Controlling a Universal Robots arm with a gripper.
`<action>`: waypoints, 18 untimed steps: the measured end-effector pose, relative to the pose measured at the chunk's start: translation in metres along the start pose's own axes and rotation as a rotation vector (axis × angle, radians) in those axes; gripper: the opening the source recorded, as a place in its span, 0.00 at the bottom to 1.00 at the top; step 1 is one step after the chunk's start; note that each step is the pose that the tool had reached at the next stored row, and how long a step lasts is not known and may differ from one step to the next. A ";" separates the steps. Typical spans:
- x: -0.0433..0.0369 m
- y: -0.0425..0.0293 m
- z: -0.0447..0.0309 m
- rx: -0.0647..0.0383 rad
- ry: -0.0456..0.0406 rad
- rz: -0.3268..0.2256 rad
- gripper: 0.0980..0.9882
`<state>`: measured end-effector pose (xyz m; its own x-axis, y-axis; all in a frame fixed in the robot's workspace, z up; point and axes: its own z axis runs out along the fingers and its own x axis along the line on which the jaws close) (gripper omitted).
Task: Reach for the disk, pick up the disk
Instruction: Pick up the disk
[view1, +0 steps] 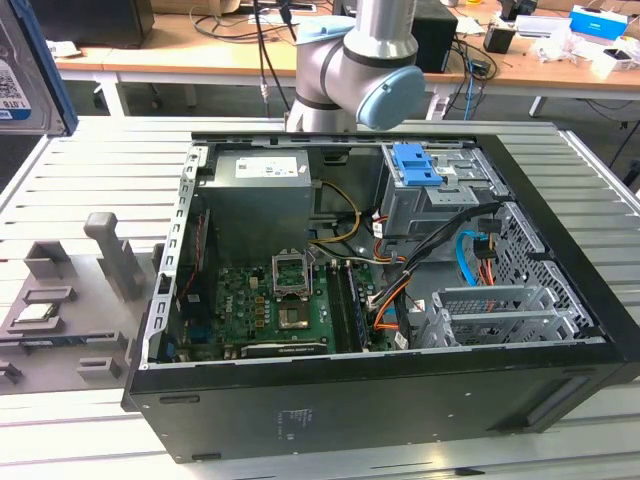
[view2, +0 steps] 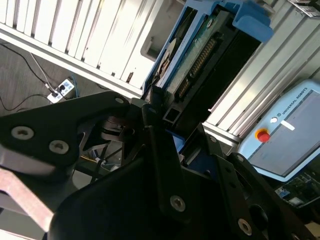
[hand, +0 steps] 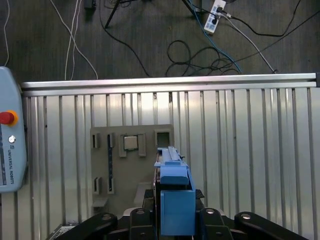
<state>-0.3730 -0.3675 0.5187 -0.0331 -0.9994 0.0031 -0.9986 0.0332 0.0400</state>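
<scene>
The disk (hand: 176, 200) is a silver-grey drive in a bright blue bracket. In the first wrist view it stands edge-on between my black fingers (hand: 151, 197), high above the slatted table. My gripper (hand: 176, 212) is shut on it. The second wrist view shows the disk (view2: 197, 47) from the side, with its green circuit board and blue frame reaching out from my gripper (view2: 160, 107). In the exterior view the disk (view1: 25, 70) hangs at the upper left, its barcode label facing the camera.
An open computer case (view1: 400, 400) lies on the slatted table (view1: 90, 170), with a blue latch piece (view1: 415, 165) inside. A grey fixture (hand: 131, 160) holding a small square chip (hand: 131, 143) lies below the disk. A teach pendant (hand: 10, 150) sits beside the table.
</scene>
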 end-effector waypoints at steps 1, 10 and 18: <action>-0.0001 -0.0025 -0.0001 0.000 0.0001 0.000 0.30; -0.0013 -0.0380 -0.0015 0.000 0.0000 0.000 0.30; -0.0024 -0.0697 -0.0029 0.000 0.0001 0.000 0.30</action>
<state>-0.3031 -0.3674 0.5187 -0.0332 -0.9994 0.0032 -0.9986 0.0333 0.0404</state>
